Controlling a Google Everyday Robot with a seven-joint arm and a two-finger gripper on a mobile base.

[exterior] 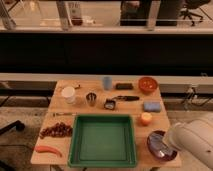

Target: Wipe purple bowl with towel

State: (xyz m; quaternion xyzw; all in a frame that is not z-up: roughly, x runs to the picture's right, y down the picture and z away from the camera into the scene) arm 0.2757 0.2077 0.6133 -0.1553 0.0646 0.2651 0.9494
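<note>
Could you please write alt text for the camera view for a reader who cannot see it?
A white robot arm reaches in from the lower right, its gripper well above a purple bowl on the front right corner of a wooden table. A green tray sits beside the bowl.

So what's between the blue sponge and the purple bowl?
In the camera view, a round orange thing sits between the blue sponge and the purple bowl, where the gripper is.

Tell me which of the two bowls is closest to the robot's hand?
The purple bowl at the near edge, with the gripper right over it; the orange bowl sits away at the far edge.
</note>
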